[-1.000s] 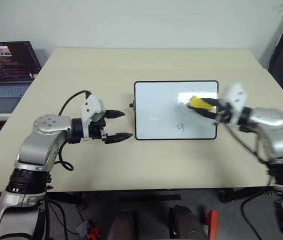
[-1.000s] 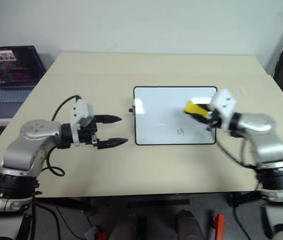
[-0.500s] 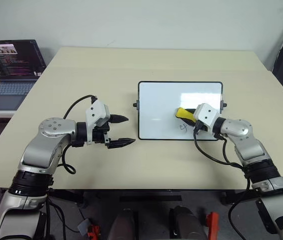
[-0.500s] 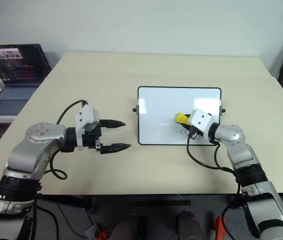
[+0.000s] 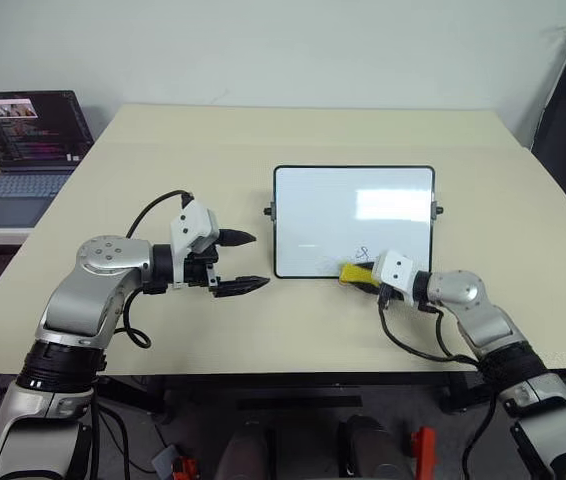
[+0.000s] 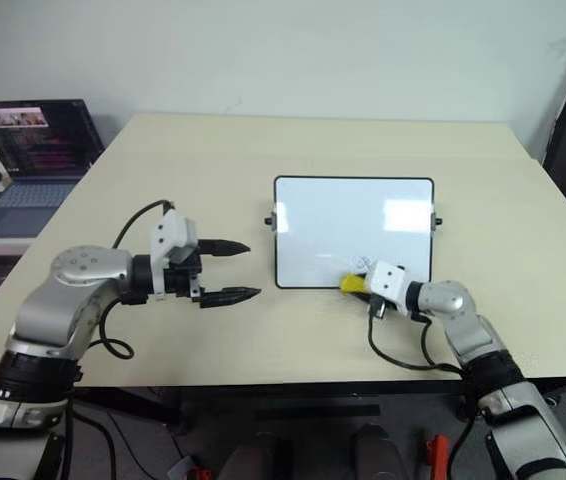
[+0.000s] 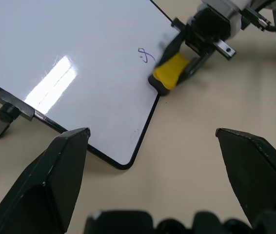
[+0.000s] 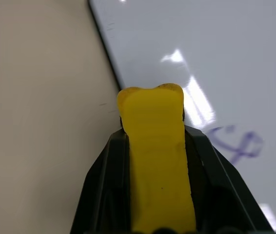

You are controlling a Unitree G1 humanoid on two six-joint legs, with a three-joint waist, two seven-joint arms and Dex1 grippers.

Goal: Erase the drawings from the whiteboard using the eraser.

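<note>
Right pincer (image 5: 363,277) clamping eraser (image 5: 352,273), sitting at whiteboard (image 5: 353,200) near edge, just beside last drawing (image 5: 360,253). Left pincer (image 5: 244,262) hanging wide over surface (image 5: 263,130). Advice: press flat, sweep across mark.

Yellow eraser (image 5: 354,273), white whiteboard (image 5: 323,210)

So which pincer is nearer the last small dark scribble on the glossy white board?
The right pincer. Shut on the small yellow eraser block, it sits right beside the scribble at the board's near edge. The left pincer, open, hovers off the board's left side.
</note>
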